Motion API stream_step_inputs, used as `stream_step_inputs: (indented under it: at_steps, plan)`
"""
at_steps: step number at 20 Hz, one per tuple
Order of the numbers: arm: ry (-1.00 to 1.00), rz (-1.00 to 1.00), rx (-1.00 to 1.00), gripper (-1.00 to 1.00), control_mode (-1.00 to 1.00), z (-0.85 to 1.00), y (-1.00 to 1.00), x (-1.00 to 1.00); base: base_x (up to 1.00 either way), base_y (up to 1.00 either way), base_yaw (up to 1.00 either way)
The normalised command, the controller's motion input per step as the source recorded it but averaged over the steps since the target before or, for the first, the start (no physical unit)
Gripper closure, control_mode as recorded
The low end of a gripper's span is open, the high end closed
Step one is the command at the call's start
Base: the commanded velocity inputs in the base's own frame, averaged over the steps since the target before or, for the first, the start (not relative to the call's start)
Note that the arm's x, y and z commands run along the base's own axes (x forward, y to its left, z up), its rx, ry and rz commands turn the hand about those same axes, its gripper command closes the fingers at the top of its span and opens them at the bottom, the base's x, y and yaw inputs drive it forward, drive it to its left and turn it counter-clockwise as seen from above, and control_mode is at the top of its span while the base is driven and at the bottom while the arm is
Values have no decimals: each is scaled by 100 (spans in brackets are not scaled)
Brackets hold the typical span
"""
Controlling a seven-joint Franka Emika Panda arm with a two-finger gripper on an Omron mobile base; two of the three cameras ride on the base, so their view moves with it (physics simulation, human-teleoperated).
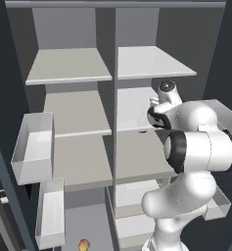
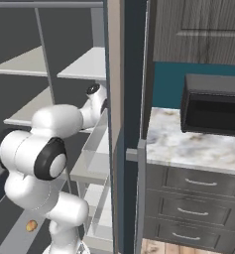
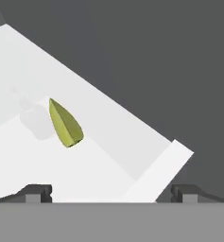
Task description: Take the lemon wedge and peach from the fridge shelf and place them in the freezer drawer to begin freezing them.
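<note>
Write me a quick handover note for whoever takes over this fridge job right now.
Gripper: open, holding nothing, aimed along the off-white fridge shelf.
Tiny yellow-green lemon wedge: lies on that shelf ahead of the fingertips, not yet gripped.
Small round orange-yellow peach: low down on the grey floor of the freezer drawer, so that half looks done.
Left: close on the wedge, lift it, carry it down and release it beside the peach.

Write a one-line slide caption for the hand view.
Open gripper faces the lemon wedge lying on the off-white fridge shelf.
</note>
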Motion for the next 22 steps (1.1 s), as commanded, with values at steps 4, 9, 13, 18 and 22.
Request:
stream_step_inputs:
  at_steps: [4,9,13,18,22]
  plan:
    - [0,0,2,-100,-100,-1,-3,29,0,0,0]
    - [1,0,0,-100,-100,-15,0,20,0,0,0]
    - [0,0,0,-100,-100,-20,-5,24,0,0,0]
    - [1,0,0,-100,-100,-17,-14,21,0,0,0]
    - [2,0,0,-100,-100,-21,-4,9,0,0,0]
